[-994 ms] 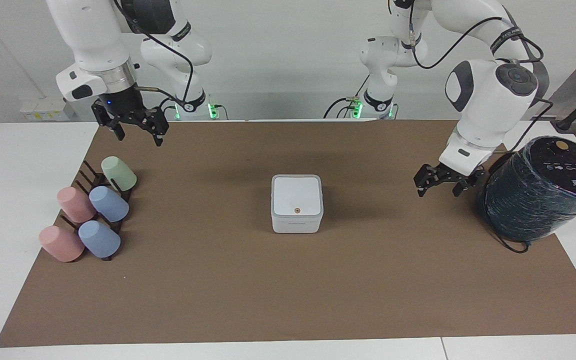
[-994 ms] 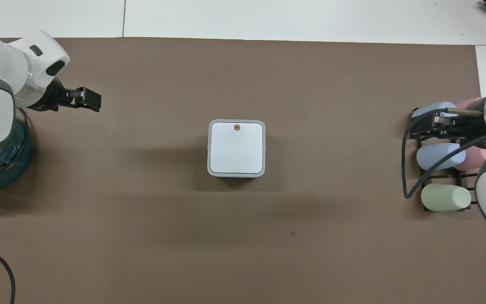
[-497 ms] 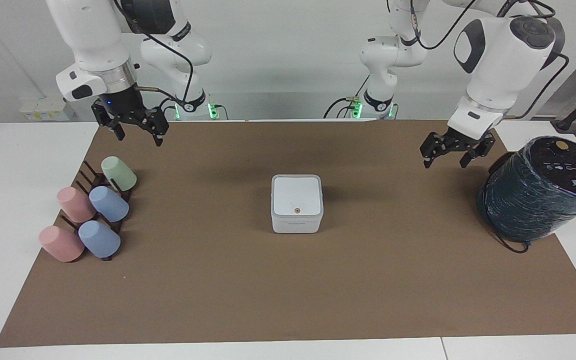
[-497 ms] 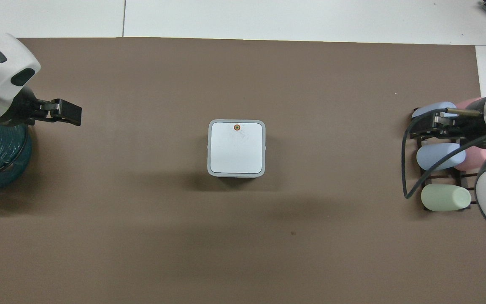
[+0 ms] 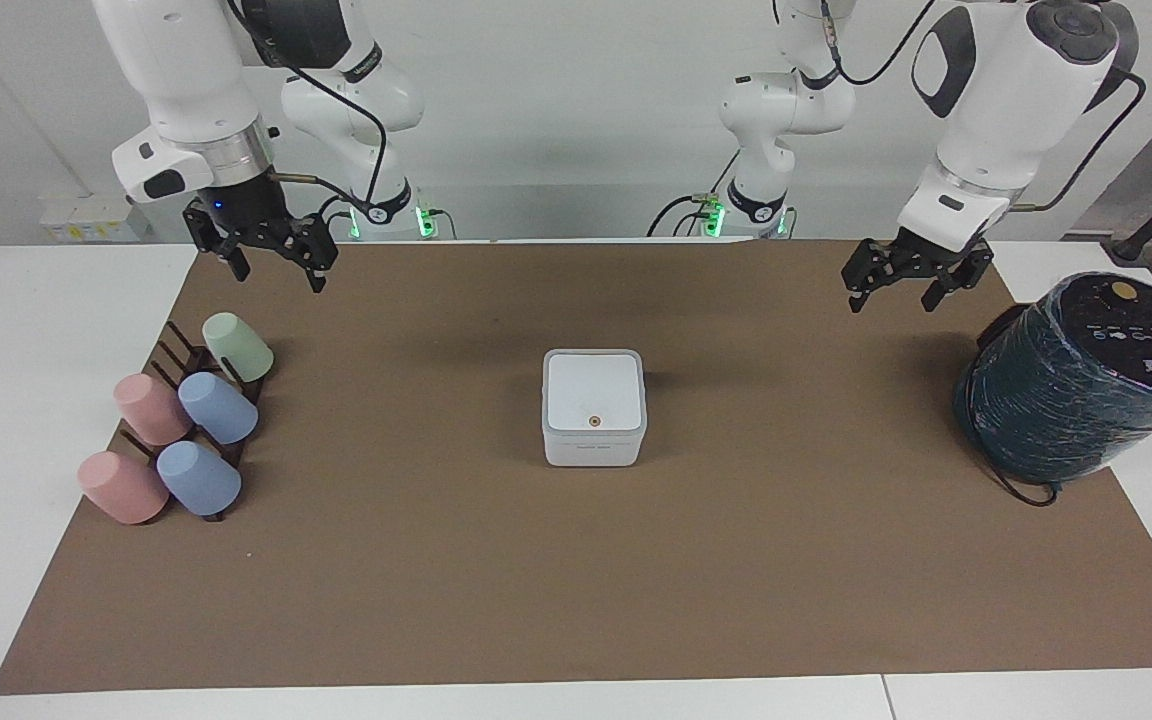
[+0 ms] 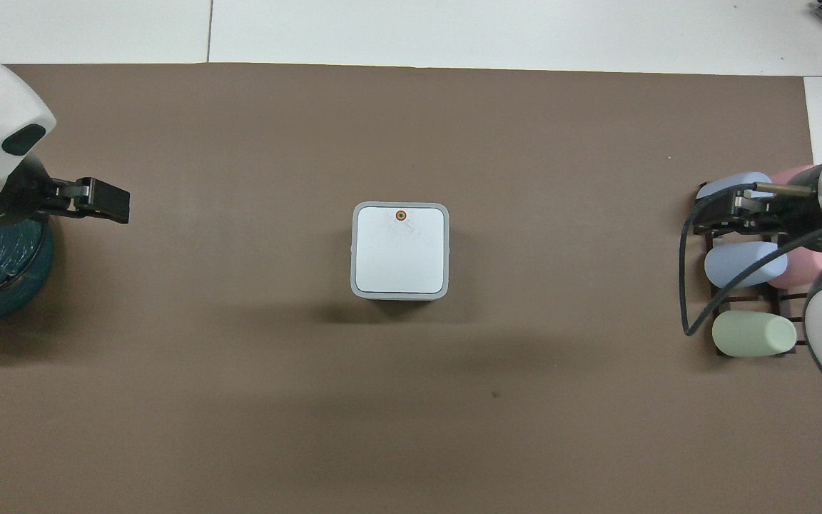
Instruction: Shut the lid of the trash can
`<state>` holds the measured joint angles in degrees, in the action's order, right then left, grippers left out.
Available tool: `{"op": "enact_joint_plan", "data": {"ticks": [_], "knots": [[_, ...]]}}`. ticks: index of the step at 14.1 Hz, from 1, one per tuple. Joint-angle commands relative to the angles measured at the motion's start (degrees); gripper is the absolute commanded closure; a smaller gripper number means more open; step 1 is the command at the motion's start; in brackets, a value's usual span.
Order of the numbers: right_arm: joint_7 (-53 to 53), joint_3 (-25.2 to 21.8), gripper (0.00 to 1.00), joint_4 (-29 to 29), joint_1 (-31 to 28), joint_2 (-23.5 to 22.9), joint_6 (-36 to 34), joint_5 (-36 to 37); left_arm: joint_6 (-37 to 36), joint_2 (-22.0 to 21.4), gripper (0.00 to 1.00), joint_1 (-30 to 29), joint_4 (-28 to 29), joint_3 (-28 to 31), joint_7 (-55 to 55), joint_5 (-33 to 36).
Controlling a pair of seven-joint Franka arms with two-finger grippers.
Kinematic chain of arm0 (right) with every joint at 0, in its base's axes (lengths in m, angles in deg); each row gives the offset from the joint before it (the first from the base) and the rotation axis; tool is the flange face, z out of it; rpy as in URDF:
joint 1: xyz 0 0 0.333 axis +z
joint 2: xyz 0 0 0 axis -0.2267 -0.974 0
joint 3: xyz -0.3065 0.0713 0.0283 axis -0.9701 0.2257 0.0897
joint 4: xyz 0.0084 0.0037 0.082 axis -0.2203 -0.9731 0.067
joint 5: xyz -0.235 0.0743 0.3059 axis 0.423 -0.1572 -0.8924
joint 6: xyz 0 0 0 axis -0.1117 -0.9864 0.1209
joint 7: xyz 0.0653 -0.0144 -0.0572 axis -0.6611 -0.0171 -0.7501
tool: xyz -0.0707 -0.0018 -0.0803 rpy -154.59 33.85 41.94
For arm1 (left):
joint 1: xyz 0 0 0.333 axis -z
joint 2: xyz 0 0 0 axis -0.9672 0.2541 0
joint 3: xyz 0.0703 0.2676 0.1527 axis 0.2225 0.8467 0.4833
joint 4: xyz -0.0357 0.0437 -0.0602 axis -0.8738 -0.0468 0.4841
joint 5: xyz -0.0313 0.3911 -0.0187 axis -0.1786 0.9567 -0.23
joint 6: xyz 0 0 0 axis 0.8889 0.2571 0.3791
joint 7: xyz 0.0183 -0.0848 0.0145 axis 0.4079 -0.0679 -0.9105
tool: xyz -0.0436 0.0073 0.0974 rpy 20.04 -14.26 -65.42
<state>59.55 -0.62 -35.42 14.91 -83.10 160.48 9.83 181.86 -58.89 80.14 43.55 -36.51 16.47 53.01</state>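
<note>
The white square trash can [image 5: 593,447] stands in the middle of the brown mat. Its lid [image 5: 592,390] lies flat and shut on it, orange dot up, and shows in the overhead view [image 6: 400,250] too. My left gripper [image 5: 891,298] hangs open and empty in the air over the mat near the dark cylinder, well apart from the can; it also shows in the overhead view [image 6: 100,201]. My right gripper [image 5: 279,275] waits, open and empty, raised over the mat by the cup rack; in the overhead view [image 6: 721,214] it sits over the cups.
A large dark plastic-wrapped cylinder [image 5: 1086,375] stands at the left arm's end of the mat, with a black cable beside it. A dark rack with several pastel cups [image 5: 181,430] lies at the right arm's end.
My left gripper has risen and drawn back toward the robots, away from the can. The right arm, the can and the lid have not moved.
</note>
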Motion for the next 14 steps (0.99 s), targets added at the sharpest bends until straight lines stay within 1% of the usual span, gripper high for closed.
{"op": "enact_joint_plan", "data": {"ticks": [1, 3, 10, 14], "knots": [[-1.4, 0.4, 0.00, -1.7, -0.8, 1.4, 0.6, -0.4, 3.3, -2.0, 0.00, -0.6, 3.7, -0.3, -0.6, 0.4], [-1.4, 0.4, 0.00, -1.7, -0.8, 1.4, 0.6, -0.4, 4.2, -2.4, 0.00, -0.6, 4.6, -0.3, -0.6, 0.4], [-1.4, 0.4, 0.00, -1.7, -0.9, 1.4, 0.6, -0.4, 4.2, -2.4, 0.00, -0.6, 4.7, -0.4, -0.4, 0.2], [-1.4, 0.4, 0.00, -1.7, -0.8, 1.4, 0.6, -0.4, 4.7, -2.9, 0.00, -0.6, 5.5, -0.3, 0.0, -1.1]]}}
